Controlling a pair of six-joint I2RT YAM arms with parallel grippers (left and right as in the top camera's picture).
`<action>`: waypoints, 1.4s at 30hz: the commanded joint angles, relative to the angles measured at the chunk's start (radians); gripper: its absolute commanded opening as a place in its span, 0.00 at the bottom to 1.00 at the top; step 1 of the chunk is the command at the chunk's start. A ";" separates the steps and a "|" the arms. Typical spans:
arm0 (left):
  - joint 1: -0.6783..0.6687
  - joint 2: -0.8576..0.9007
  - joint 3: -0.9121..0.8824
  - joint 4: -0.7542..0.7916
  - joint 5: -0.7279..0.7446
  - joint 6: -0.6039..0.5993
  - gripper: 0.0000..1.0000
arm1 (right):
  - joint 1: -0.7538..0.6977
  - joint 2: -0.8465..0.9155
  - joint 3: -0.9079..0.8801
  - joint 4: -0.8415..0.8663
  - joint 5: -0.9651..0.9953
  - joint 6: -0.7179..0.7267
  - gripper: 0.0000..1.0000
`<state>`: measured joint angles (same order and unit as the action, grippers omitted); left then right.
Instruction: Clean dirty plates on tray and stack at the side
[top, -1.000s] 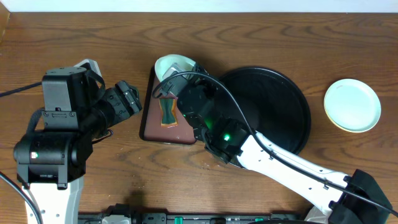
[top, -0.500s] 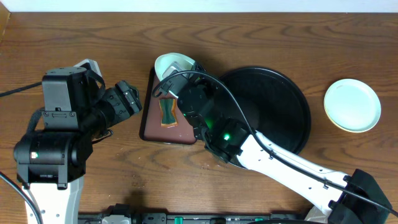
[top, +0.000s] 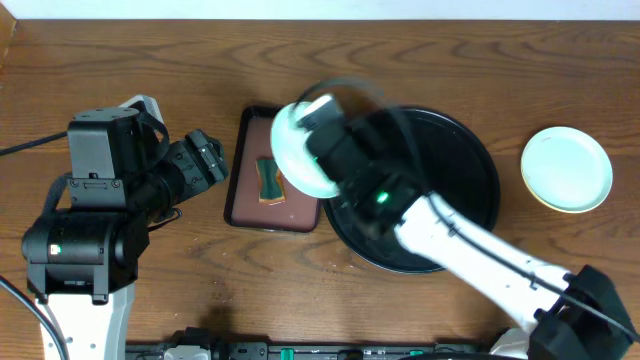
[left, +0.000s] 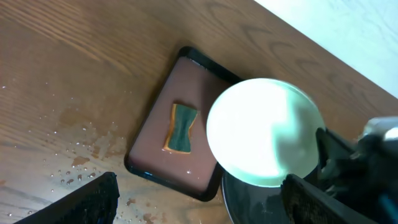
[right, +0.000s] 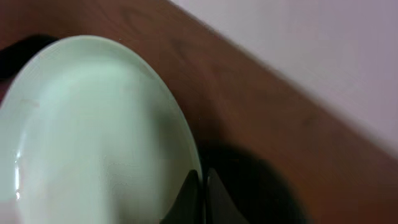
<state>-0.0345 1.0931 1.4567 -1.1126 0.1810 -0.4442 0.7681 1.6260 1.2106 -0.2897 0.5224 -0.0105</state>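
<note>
Pale mint-green round plate (top: 300, 150) hangs tilted in the air over the edge of the brown rectangular tray (top: 245, 195), beside the glossy black round tray (top: 488, 170), with the right gripper (right: 200, 190) pinching its rim. Best carried level, gripped firm, then set squarely on the pale plate (top: 566, 168) far right. Left gripper (left: 205, 202) spread, empty. Count: two plates, two trays, one green-orange sponge (top: 268, 180).

Overhead evenly lit, bright, shadows soft. Right arm (top: 440, 235) and plate (top: 298, 152) smeared by motion blur. Left wrist view: plate overexposed, near white; pale sheen on desk (left: 56, 56). Right wrist view soft, unfocused throughout.
</note>
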 joint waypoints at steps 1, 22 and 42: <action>0.005 0.004 0.014 -0.002 -0.006 0.006 0.84 | -0.179 -0.043 0.013 -0.036 -0.332 0.341 0.01; 0.005 0.004 0.014 -0.002 -0.006 0.006 0.84 | -1.390 0.006 0.002 -0.312 -0.684 0.518 0.01; 0.005 0.004 0.014 -0.002 -0.006 0.006 0.85 | -1.356 -0.064 0.010 -0.243 -1.169 0.308 0.73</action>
<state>-0.0341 1.0939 1.4567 -1.1152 0.1810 -0.4442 -0.6659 1.6730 1.2087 -0.5488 -0.3660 0.3466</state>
